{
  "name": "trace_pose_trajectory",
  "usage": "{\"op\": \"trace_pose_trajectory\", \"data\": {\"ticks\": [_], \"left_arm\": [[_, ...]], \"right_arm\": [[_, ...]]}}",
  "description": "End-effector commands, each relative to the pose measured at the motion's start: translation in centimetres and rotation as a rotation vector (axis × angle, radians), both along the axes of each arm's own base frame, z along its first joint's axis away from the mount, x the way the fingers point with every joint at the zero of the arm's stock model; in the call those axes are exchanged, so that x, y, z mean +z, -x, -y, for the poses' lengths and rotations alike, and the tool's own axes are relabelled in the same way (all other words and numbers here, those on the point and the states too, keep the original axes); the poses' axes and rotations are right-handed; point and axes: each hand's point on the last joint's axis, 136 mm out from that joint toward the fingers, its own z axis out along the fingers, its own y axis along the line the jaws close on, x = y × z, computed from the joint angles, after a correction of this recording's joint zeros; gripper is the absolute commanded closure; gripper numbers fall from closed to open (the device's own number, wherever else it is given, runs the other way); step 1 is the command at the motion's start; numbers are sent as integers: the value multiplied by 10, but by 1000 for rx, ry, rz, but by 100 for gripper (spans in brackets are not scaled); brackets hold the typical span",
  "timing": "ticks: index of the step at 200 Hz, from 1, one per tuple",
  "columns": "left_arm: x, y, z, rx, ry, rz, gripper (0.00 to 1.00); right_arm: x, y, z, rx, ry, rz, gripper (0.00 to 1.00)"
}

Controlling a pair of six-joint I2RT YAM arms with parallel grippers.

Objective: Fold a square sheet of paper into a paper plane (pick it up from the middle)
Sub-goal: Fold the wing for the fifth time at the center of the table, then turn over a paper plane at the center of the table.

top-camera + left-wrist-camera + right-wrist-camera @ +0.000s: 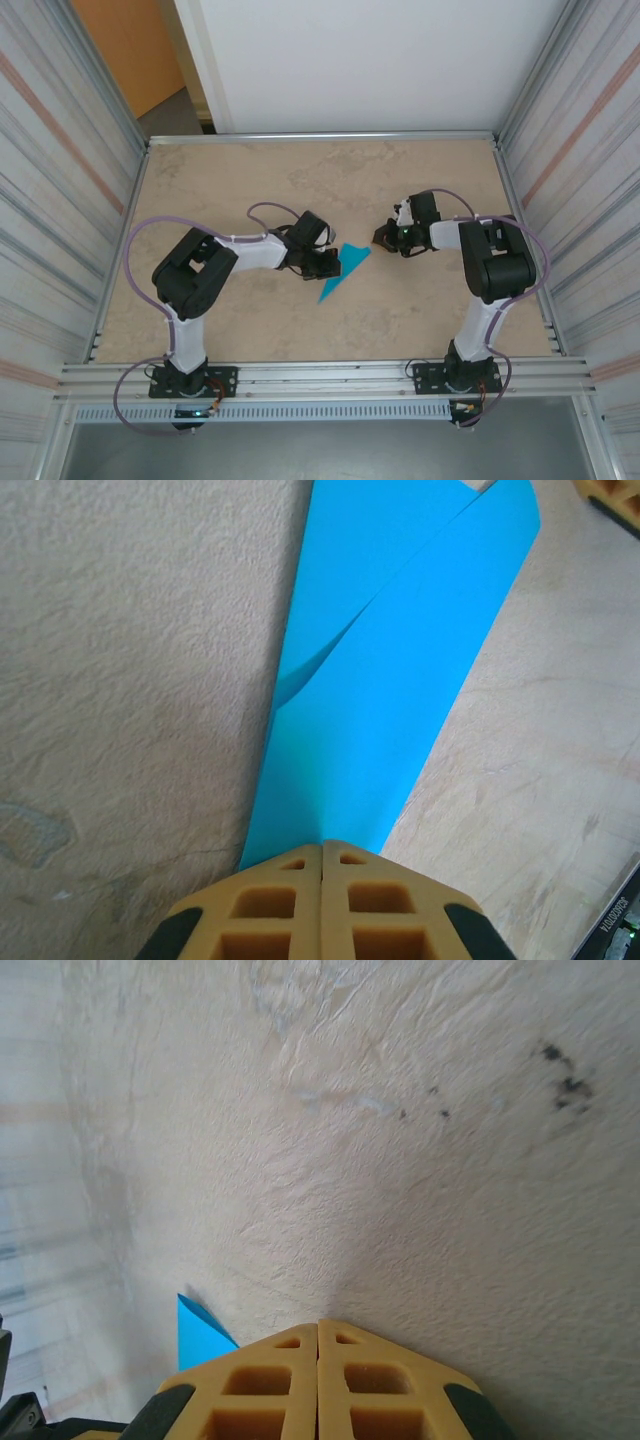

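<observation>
Pinching paper plane (390, 680), left gripper (322, 848) closed

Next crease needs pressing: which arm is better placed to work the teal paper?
Left, probably. The left gripper, shut, has its tips at the edge of the paper, which runs straight ahead. The right gripper, shut, faces the table, a paper corner off to its side.

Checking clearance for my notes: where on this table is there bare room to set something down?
Bare: the far strip of the table along the back rail, and the near middle by the front rail. Crowded: the centre, where the left hand, folded teal paper and right hand cluster.
</observation>
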Motion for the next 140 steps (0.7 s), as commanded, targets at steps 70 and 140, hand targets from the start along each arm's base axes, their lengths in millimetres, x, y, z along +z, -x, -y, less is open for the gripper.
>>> {"op": "trace_pose_trajectory", "data": {"ticks": [70,140], "left_arm": [[93,-24,-10,36,58,189,78],[89,-20,-115,238,-22,243,27]], "right_arm": [[89,7,15,-68,139,140,62],[112,62,-21,-76,318,119,40]]}}
